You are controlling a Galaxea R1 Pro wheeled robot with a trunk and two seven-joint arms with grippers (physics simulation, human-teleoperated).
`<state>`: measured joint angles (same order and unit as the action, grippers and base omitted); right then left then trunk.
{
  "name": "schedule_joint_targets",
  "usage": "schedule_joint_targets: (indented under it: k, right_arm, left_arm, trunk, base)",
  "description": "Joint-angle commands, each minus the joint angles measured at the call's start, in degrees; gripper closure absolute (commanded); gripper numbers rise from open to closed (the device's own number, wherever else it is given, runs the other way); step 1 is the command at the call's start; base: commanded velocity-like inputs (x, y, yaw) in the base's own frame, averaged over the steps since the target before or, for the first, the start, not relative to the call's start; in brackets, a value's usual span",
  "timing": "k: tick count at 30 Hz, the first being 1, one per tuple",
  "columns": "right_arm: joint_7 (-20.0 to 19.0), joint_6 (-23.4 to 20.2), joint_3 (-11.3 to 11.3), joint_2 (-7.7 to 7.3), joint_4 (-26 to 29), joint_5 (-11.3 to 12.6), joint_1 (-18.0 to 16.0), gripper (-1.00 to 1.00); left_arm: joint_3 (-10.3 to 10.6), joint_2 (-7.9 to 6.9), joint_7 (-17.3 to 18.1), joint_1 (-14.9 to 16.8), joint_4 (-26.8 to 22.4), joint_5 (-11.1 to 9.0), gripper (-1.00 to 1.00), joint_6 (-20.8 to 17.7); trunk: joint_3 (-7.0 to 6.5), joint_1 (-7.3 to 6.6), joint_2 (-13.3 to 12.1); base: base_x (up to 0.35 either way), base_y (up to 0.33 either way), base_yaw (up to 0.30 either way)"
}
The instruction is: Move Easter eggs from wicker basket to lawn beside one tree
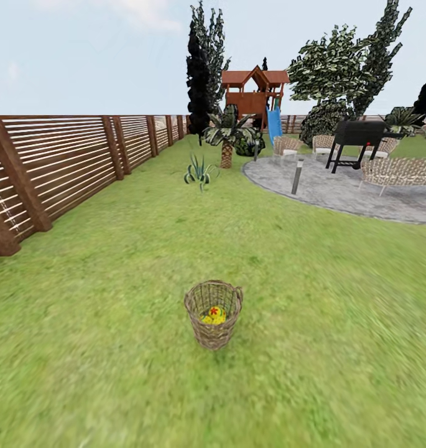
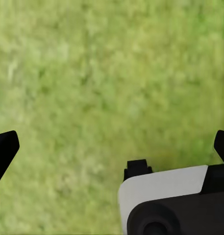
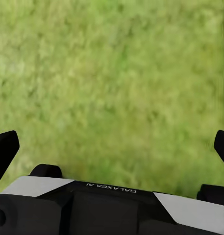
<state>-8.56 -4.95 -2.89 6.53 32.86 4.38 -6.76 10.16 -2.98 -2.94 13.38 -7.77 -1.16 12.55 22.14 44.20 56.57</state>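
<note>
A: Anything moved yet?
B: No. The eggs (image 1: pixel 213 315) lie in the basket (image 1: pixel 213 314), ahead of both claws on the lawn (image 1: pixel 113 311).
A: Claws?
B: Left claw (image 2: pixel 112 149) and right claw (image 3: pixel 112 149) spread wide, empty, over grass.

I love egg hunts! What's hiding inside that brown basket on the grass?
Inside the wicker basket a yellow Easter egg with a red flower shows. The weave and rim cover the rest, so other eggs can't be counted.
</note>
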Motion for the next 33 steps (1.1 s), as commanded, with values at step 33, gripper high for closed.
schedule_joint_targets:
  k: [33]
  right_arm:
    - [-0.05,-0.33,-0.38,0.07,0.10,0.39,-0.01,-1.00]
  left_arm:
    - [0.48,-0.05,-0.31,0.03,0.04,-0.16,-1.00,0.50]
  trunk:
    - [0.06,0.03,0.04]
  base:
    - [0.284,-0.140,0.073]
